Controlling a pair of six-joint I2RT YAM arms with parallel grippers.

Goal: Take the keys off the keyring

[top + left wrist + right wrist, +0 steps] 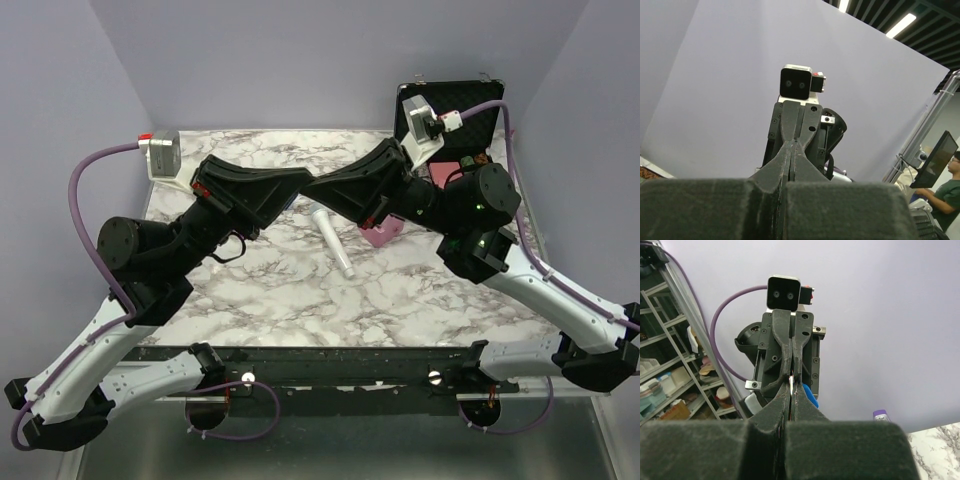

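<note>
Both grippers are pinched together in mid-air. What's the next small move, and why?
Probably the left gripper opens and lets go. It and the right gripper are shut tip to tip, a sliver of ring shows between them, and the blue key sits beside it, not yet off.

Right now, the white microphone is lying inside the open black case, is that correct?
Not quite: the white microphone is lying on the marble table, in front of the open black case, as the top view shows.
</note>
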